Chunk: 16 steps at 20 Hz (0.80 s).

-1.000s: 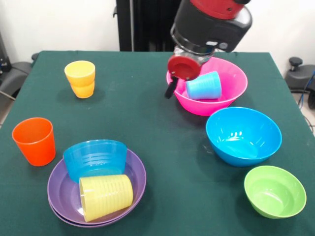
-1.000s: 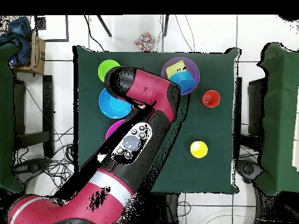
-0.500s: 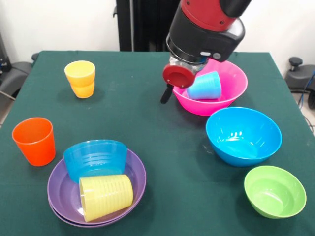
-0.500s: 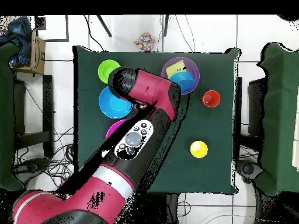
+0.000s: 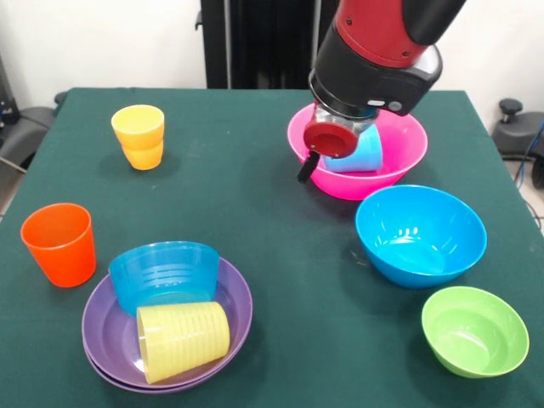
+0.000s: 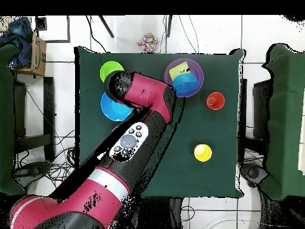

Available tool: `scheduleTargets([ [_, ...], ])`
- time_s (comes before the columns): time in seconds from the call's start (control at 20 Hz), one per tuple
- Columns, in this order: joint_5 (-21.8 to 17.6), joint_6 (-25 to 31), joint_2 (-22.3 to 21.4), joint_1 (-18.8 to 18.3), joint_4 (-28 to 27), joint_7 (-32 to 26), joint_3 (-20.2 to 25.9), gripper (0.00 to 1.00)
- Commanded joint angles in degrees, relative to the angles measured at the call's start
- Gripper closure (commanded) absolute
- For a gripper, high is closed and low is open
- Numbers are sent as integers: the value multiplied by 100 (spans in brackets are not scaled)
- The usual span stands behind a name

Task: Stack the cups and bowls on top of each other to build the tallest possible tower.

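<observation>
My gripper hangs over the near left rim of the big pink bowl, in front of the light blue cup that lies on its side inside it. Two amber-yellow cups stand stacked at the back left. The orange cup stands upright at the left. Two stacked purple bowls hold the small blue bowl, tipped over, and the pale yellow ribbed cup on its side. The big blue bowl and the small green bowl stand at the right.
In the overhead view the arm crosses the green table and hides the pink bowl and part of the big blue bowl. A small colourful object lies on the floor beyond the table.
The gripper first drifted left and lower beside the pink bowl, then swung right over its rim, and now covers more of the light blue cup. The cups and bowls have not moved.
</observation>
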Motion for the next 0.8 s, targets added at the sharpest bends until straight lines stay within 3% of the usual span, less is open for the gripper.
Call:
scheduleTargets([
  [0.05,297,500,194,-16,88,1317,801,0],
  [0.4,420,341,247,51,195,1305,699,0],
  [0.55,624,33,236,62,386,1353,804,0],
  [0.8,847,-7,282,122,500,1485,859,0],
])
